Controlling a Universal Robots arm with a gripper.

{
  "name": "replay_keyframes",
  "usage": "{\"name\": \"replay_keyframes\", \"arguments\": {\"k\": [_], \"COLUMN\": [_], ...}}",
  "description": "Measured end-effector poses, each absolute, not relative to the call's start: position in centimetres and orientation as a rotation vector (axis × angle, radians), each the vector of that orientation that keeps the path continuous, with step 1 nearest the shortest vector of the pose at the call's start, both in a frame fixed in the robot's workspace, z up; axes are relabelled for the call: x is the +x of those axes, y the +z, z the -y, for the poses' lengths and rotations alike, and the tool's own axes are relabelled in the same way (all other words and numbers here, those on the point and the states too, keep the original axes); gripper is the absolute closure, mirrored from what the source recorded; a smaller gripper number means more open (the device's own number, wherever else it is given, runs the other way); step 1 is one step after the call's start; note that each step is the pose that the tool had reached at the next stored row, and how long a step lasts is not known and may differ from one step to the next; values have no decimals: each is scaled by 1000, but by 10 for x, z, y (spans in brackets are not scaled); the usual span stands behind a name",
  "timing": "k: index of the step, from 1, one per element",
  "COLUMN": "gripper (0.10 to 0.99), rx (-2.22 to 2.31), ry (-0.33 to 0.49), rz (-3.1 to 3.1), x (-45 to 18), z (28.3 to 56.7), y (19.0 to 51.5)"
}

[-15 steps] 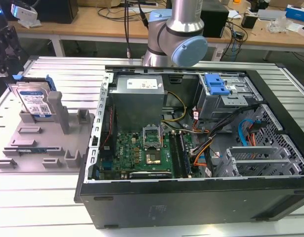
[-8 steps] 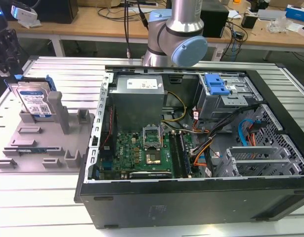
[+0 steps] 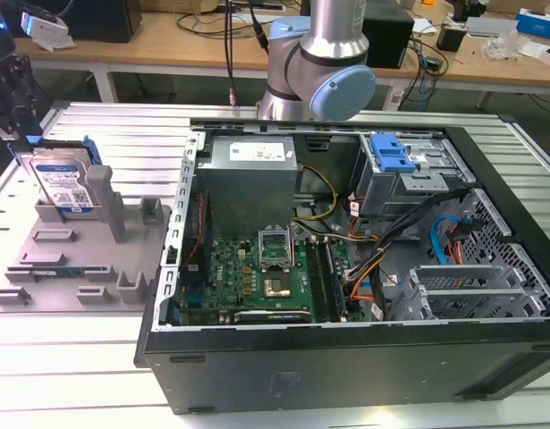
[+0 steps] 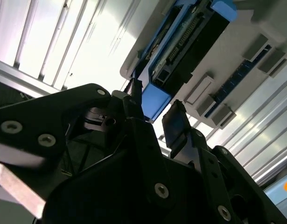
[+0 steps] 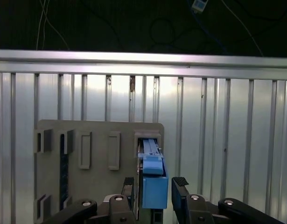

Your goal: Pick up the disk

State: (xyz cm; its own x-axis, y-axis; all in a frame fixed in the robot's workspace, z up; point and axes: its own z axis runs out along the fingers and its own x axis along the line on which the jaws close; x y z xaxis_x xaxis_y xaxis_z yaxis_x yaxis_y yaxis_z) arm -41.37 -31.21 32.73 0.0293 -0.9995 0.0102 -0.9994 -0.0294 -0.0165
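Observation:
The disk point(image 3: 64, 183) is a silver-grey drive with a white-and-blue label and blue side rails. It stands on edge, leaning, in a slot of the grey fixture tray point(image 3: 69, 286) at the exterior view's left. My gripper point(image 3: 18, 132) hangs just above its upper end. In the first wrist view the gripper point(image 5: 154, 189) is open, one finger on each side of the disk's point(image 5: 155, 184) blue end, with narrow gaps. In the second wrist view the dark fingertips point(image 4: 173, 122) also flank the blue rail of the disk point(image 4: 190, 42).
An open computer case point(image 3: 346, 268) takes up the middle and the exterior view's right, with a blue-handled drive cage point(image 3: 391, 154) inside. The arm's base point(image 3: 319, 63) stands behind it. The tray's grey posts point(image 3: 103, 192) rise beside the disk. Ribbed metal table point(image 5: 236, 140) surrounds the tray.

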Motion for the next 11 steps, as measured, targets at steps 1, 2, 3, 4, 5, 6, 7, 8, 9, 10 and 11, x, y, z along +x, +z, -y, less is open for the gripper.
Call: {"name": "replay_keyframes", "arguments": {"k": [1,2,3,4,5,6,7,8,9,10,11], "gripper": [635,635,635,635,635,635,635,635,635,635,635], "rx": [-2250,-2250,-2251,-2251,-2251,-2252,-2252,-2252,-2252,-2252,-2253], "ry": [-30,-30,-30,-31,-32,-32,-33,-33,-34,-34,-34], "rz": [-2185,-2185,-2185,-2186,-2186,-2186,-2187,-2187,-2187,-2187,-2187], "x": [-414,-414,-414,-414,-414,-414,-414,-414,-414,-414,-414], "z": [312,312,312,312,312,312,312,312,312,312,312], "y": [327,326,326,325,325,324,324,324,324,323,323]}}
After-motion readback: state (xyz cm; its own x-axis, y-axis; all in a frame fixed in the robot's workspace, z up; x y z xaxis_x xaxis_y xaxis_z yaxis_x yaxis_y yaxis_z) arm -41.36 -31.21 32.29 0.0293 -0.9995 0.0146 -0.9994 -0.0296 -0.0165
